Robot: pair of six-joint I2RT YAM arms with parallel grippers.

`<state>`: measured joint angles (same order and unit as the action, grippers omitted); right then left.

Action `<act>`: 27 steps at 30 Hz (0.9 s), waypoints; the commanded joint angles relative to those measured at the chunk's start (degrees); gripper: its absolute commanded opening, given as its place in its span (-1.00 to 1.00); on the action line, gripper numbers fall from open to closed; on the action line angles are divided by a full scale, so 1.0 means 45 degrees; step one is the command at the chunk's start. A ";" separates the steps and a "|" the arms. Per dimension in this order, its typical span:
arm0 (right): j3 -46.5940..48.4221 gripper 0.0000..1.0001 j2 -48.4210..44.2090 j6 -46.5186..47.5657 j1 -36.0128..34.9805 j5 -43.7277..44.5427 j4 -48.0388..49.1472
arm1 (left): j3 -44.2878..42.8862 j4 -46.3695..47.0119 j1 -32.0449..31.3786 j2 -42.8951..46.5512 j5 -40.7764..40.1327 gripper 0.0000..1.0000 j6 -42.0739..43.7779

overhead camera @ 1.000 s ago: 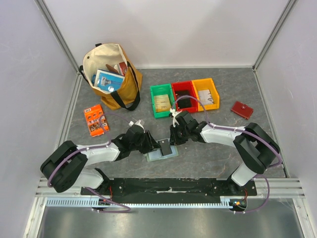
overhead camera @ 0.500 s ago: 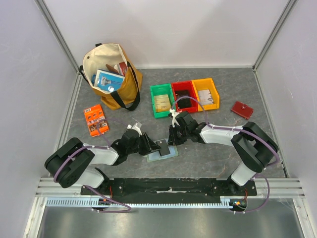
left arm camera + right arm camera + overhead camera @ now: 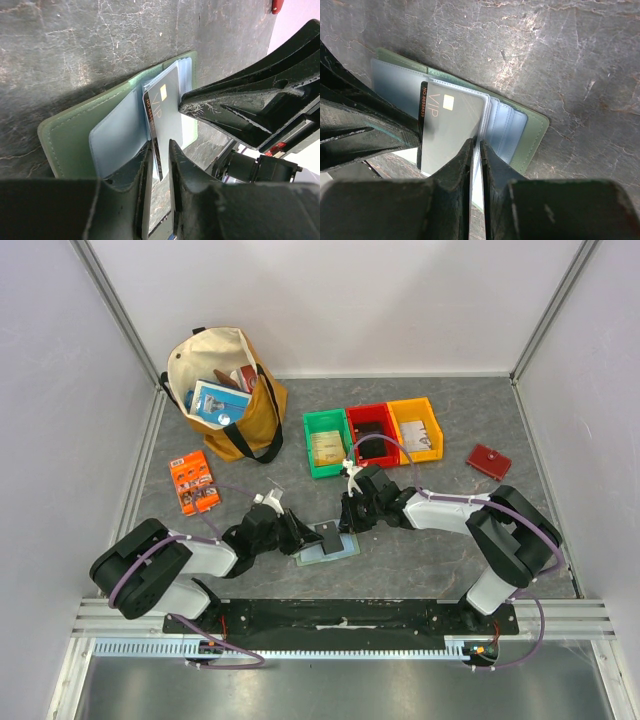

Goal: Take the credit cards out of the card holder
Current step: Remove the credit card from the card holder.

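The pale sage-green card holder (image 3: 340, 549) lies open on the table between the arms, its light blue inner pockets showing in the left wrist view (image 3: 65, 135) and the right wrist view (image 3: 532, 127). A dark card marked VIP (image 3: 167, 110) sticks partway out of a pocket, also seen in the right wrist view (image 3: 452, 125). My left gripper (image 3: 312, 537) is closed narrowly on the card's lower corner (image 3: 160, 150). My right gripper (image 3: 347, 525) is shut on a pale pocket leaf of the card holder (image 3: 476, 145) and pins it from the other side.
A tan tote bag (image 3: 225, 390) with items stands at the back left. Green (image 3: 325, 440), red (image 3: 372, 432) and yellow (image 3: 415, 428) bins sit behind the holder. A small red wallet (image 3: 489, 461) lies at the right, an orange packet (image 3: 193, 482) at the left.
My left gripper has stayed in place, with the dark card between its jaws. The right gripper has stayed on the holder.
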<state>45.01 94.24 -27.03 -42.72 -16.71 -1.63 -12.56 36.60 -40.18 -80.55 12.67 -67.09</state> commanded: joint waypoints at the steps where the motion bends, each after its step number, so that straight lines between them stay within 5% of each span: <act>1: -0.0355 -0.67 0.0387 0.0049 -0.0019 0.0178 -0.0458 | 0.0076 0.0929 0.0063 0.0069 0.0232 -0.55 -0.0424; 10: -0.0355 -0.68 0.0464 0.0088 -0.0038 0.0295 -0.0478 | 0.0329 0.0832 0.0082 0.0127 0.0174 -0.96 -0.0579; 27: -0.0355 -0.74 0.0563 0.0205 0.0196 0.0589 -0.0713 | 0.1209 -0.1336 0.0375 0.2002 -0.0236 -0.89 -0.0463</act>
<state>45.01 94.78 -27.46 -42.19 -16.75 -1.06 -7.40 33.85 -38.96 -73.47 12.38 -69.21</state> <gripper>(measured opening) 0.134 0.024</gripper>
